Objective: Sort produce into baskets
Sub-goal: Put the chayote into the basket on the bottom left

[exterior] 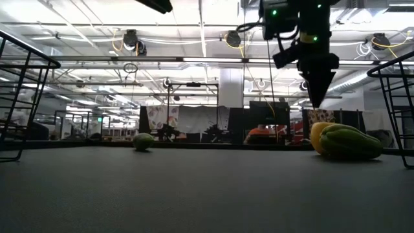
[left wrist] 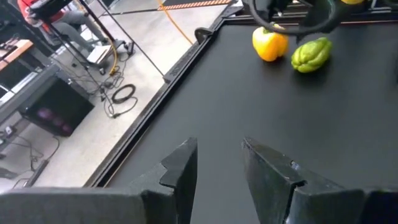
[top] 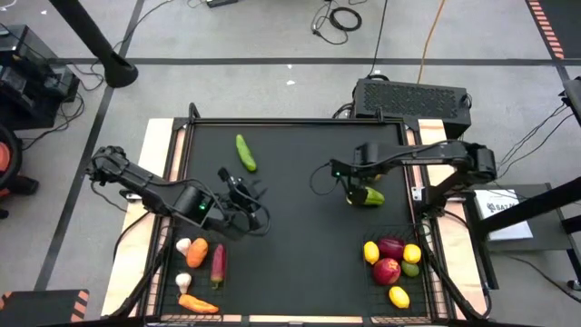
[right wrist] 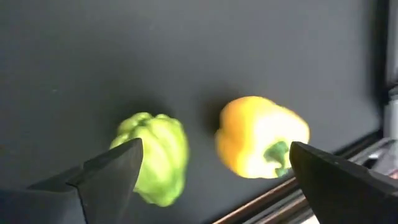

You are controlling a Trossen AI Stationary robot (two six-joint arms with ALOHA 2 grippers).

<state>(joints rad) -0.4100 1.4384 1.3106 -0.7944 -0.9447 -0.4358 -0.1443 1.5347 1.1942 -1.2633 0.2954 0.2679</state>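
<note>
A green pepper [right wrist: 155, 158] and a yellow pepper [right wrist: 261, 137] lie side by side on the black tabletop near its right edge. My right gripper [top: 350, 189] hangs open above them, fingers pointing down [exterior: 317, 87], clear of both. A green cucumber [top: 245, 153] lies toward the far side. My left gripper [top: 256, 194] hovers open over the table's left middle with nothing between its fingers [left wrist: 217, 155]. The left basket [top: 163, 272] holds carrots, garlic and a red piece. The right basket [top: 428, 272] holds lemons and red apples.
The table's raised rim [left wrist: 186, 56] runs along the far side. Both baskets stand at the near corners, and their wire walls [exterior: 19, 97] frame the low view. Bare black tabletop lies between the two arms. A dark box [top: 410, 95] sits beyond the far edge.
</note>
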